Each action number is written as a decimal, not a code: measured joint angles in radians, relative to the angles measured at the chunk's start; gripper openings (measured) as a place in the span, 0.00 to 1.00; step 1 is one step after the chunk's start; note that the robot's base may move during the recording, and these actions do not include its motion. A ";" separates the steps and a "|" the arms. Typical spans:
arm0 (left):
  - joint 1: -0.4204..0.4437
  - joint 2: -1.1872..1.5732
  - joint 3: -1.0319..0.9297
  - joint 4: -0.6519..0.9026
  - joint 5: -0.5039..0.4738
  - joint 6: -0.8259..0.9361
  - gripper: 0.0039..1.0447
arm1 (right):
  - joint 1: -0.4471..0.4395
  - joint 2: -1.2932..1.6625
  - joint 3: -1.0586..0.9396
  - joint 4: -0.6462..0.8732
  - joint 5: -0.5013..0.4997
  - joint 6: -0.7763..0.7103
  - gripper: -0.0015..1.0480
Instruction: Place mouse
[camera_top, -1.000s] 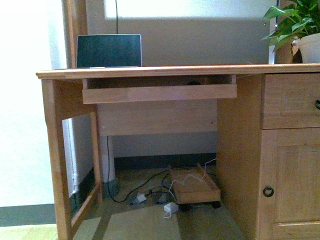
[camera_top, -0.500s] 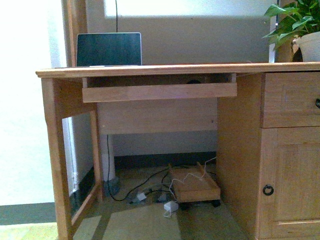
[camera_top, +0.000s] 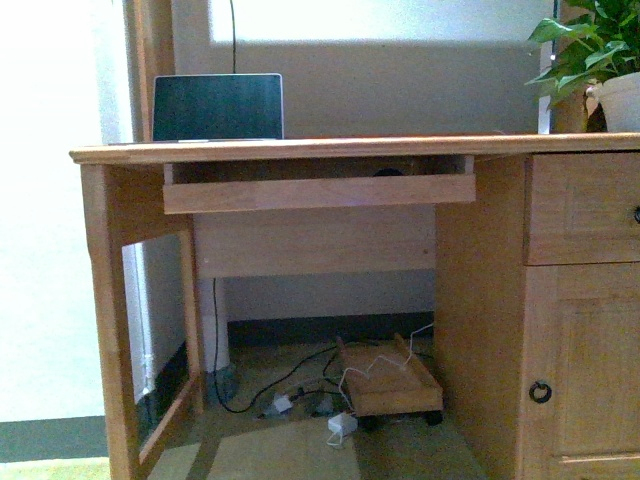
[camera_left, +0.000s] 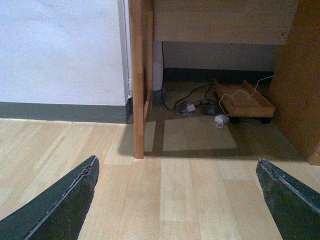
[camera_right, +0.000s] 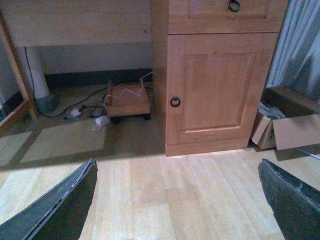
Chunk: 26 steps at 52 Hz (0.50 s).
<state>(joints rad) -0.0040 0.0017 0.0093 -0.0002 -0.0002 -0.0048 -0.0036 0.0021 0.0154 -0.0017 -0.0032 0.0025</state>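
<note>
Since the earlier frames the whole desk (camera_top: 300, 148) is shifted slightly downward in the front view; nothing on it is displaced. Of the mouse (camera_top: 388, 171) only a small dark rounded top is seen, on the tray (camera_top: 320, 192) under the desk top, behind the tray's front board, right of centre. A laptop (camera_top: 218, 105) is stood open on the desk at the left. The left gripper (camera_left: 176, 160) and the right gripper (camera_right: 176, 161) are held above the floor (camera_left: 190, 195), jaws spread wide, nothing between them.

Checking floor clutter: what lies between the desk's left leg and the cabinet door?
A low wooden trolley, a white adapter and loose cables, clearest in the front view.
</note>
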 joint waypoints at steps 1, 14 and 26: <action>0.000 0.000 0.000 0.000 0.000 0.000 0.93 | 0.000 0.000 0.000 0.000 0.000 0.000 0.93; 0.000 0.000 0.000 0.000 0.000 0.000 0.93 | 0.000 0.000 0.000 0.000 0.000 0.000 0.93; 0.000 0.000 0.000 0.000 0.000 0.000 0.93 | 0.000 0.000 0.000 0.000 0.000 0.000 0.93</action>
<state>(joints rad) -0.0044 0.0017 0.0093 -0.0002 -0.0002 -0.0044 -0.0036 0.0021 0.0154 -0.0017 -0.0032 0.0025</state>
